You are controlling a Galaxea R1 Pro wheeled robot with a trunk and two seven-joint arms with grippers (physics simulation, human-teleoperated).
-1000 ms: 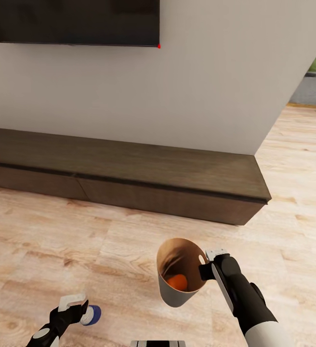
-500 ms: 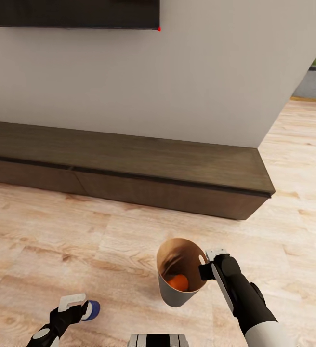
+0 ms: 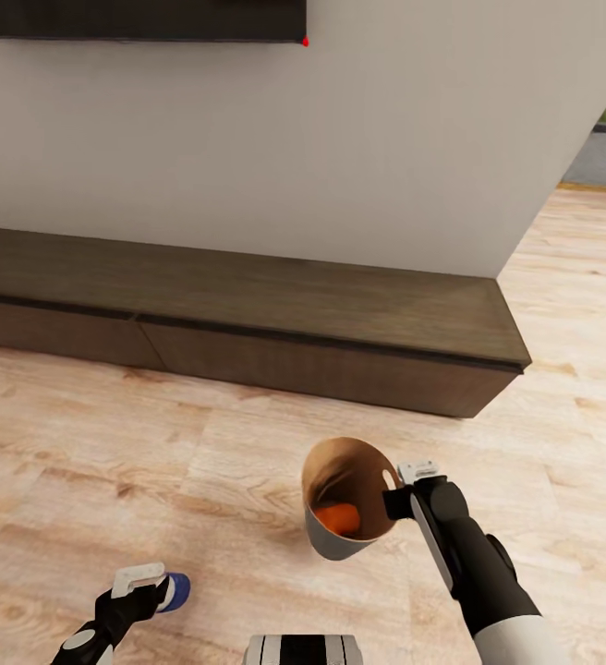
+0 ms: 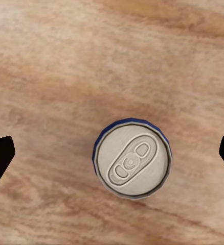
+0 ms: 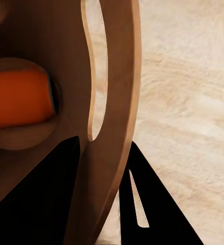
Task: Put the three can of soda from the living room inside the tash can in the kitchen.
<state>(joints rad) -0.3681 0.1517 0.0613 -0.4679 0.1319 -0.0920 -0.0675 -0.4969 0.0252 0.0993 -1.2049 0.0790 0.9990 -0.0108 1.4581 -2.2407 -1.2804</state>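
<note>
Tash can (image 3: 340, 545) lifted higher on right fingers (image 3: 405, 488), left fingers (image 3: 146, 591) open above blue can (image 3: 175, 591)

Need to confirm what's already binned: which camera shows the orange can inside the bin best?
The right wrist view: the orange can shows large behind the bin wall. The head view shows it small, deep in the bin held by the right gripper.

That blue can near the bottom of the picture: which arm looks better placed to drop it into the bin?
Probably the left. Its end effector is already open over the blue can, while the right end effector is clamped on the bin's rim, carrying it with an orange can inside.
</note>
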